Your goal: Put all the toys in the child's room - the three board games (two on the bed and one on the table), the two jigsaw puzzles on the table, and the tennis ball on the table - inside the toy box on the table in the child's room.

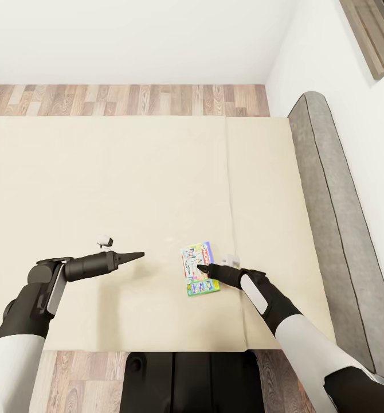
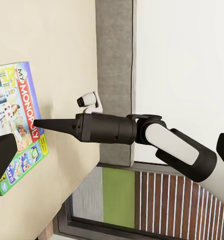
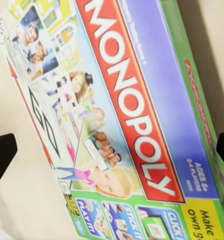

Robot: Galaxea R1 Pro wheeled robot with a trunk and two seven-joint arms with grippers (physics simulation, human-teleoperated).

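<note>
One board game (image 1: 195,279), a flat Monopoly box with a white, blue and green cover, lies on the cream mattress of the bed (image 1: 129,183) near its front edge. My right gripper (image 1: 202,267) hovers just over the box. It is open, its fingers (image 3: 1,155) spread wide on either side of the cover (image 3: 122,115). My left gripper (image 1: 137,254) is to the left of the box, above the mattress and pointing toward it. Its dark fingers (image 2: 1,160) stand wide apart and hold nothing. The left wrist view shows the box (image 2: 16,125) with the right gripper (image 2: 37,123) over it.
A grey padded bed frame (image 1: 329,229) runs along the mattress's right side against the white wall. Wood-plank floor (image 1: 129,100) lies beyond the far edge of the bed. My dark base (image 1: 186,373) stands at the bed's near edge.
</note>
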